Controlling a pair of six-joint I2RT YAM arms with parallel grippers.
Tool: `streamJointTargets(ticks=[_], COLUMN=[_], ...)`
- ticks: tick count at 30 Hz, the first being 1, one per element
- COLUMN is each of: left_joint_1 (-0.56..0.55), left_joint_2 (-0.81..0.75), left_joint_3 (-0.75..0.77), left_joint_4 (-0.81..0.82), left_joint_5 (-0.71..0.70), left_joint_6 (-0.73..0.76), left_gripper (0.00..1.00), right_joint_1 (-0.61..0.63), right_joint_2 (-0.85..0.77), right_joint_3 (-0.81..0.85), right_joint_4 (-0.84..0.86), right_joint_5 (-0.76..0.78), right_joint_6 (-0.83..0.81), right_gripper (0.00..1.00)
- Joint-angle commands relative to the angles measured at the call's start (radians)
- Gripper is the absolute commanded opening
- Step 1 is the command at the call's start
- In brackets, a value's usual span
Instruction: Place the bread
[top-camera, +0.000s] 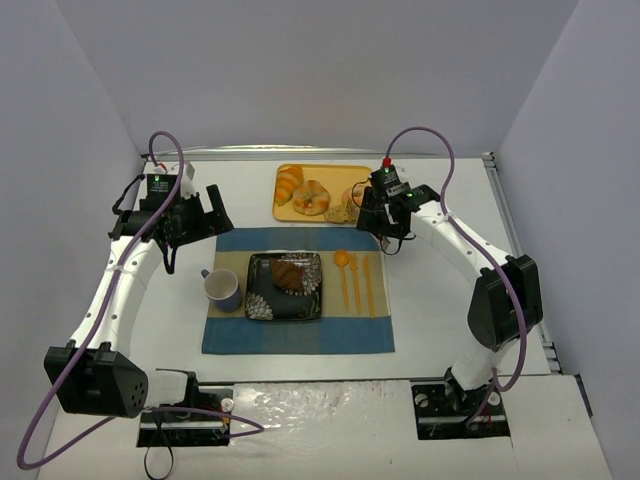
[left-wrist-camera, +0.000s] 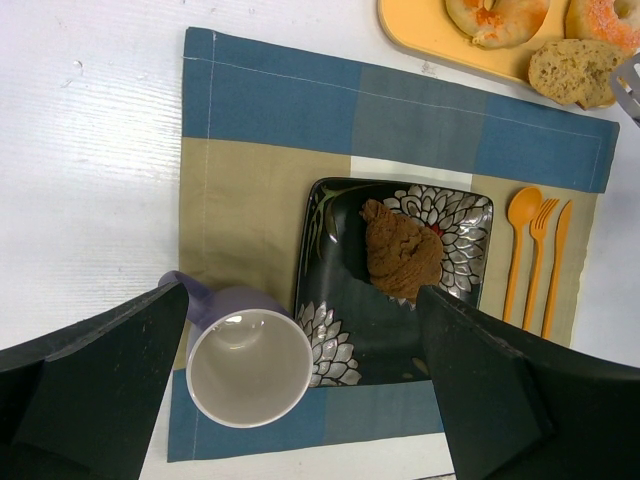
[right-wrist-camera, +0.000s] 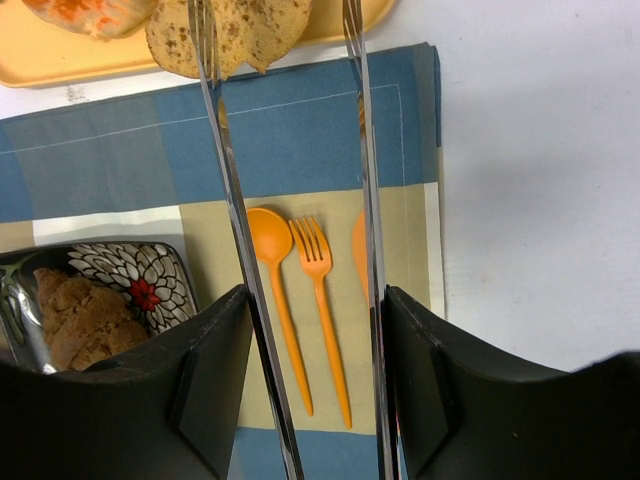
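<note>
A brown piece of bread (top-camera: 290, 273) lies on the black flowered plate (top-camera: 262, 306), also seen in the left wrist view (left-wrist-camera: 400, 255) and the right wrist view (right-wrist-camera: 75, 315). A seeded bread slice (right-wrist-camera: 230, 30) lies at the near right of the orange tray (top-camera: 300, 172). My right gripper (top-camera: 365, 210) is shut on metal tongs (right-wrist-camera: 235, 190), whose two arms stand apart and reach over that slice; their tips run out of the right wrist view. My left gripper (top-camera: 215, 215) is open and empty, hovering left of the plate (left-wrist-camera: 350, 340).
A purple mug (top-camera: 222, 290) stands left of the plate on the blue and tan placemat (top-camera: 240, 340). An orange spoon (right-wrist-camera: 270, 240), fork (right-wrist-camera: 320, 270) and knife (right-wrist-camera: 358, 250) lie right of the plate. The tray also holds a croissant (top-camera: 288, 183) and a bagel (top-camera: 311, 197).
</note>
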Motion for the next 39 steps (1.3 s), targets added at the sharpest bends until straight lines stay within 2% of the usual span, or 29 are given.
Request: streamJointTargets(ticks=[1,7,18,24,39], left_joint_1=[0.006,0.006,0.006,0.006,0.006], left_joint_2=[-0.041,-0.039,-0.041,-0.039,-0.031], left_joint_3=[0.013,0.007,0.002,-0.001,-0.019], left_joint_4=[0.047,0.050,0.041,0.044,0.057], left_joint_5=[0.002,0.001,-0.015,-0.014,-0.012], left_joint_6=[-0.006,-0.003,0.012,0.012,0.008], left_gripper=[0.97,0.97,0.97,0.97,0.97], right_joint_1=[0.005,0.005,0.005,0.007,0.024], right_joint_2=[0.000,0.024,0.066,0.054,-0.181], right_joint_3=[-0.003,-0.008,-0.017,-0.020,-0.011], right_joint_4=[0.039,0.058,0.102,0.104,0.097], right_joint_5=[0.022,0.019,-0.007,-0.012,-0.076], right_joint_6=[0.021,0.021,0.016,0.017,-0.014], right_gripper=[0.49,0.48,0.33,0.00,0.00])
